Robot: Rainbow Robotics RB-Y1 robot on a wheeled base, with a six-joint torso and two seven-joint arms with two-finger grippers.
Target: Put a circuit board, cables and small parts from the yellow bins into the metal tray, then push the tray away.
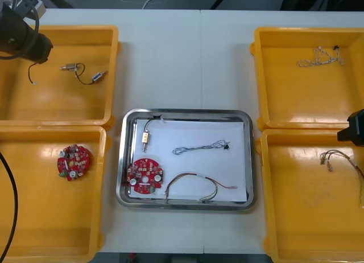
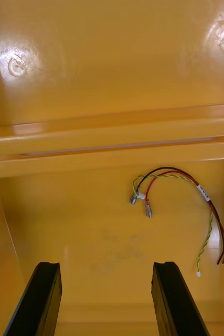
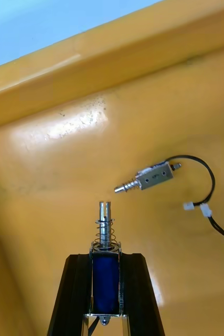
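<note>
Over the far left yellow bin [image 1: 57, 103]: left end effector [image 3: 106, 260], clamped on a held metal part [image 3: 106, 244] with a spring and a blue body, its tip poking out past the fingertips.
On that bin's floor: loose metal part [image 3: 152, 177] just beyond the held one, black cable [image 3: 210, 181] curling from it.
Over the near right yellow bin [image 1: 307, 217]: right end effector [image 2: 106, 268], fingers apart, nothing between them.
Beyond those fingers: red and yellow cable [image 2: 195, 191], flat on the bin floor, touching neither finger.
Metal tray [image 1: 121, 160]: on the table [image 1: 182, 58] between the bins, white inside.
Inside the tray: circuit board [image 1: 145, 176] at the near left corner, tray metal part [image 1: 146, 136] just beyond it, blue and white cable [image 1: 199, 147] mid-tray, tray red and yellow cable [image 1: 193, 186] along the near side.
Near left yellow bin [image 1: 34, 217]: spare circuit board [image 1: 74, 162].
Far right yellow bin [image 1: 296, 98]: thin pale cable [image 1: 321, 57].
</note>
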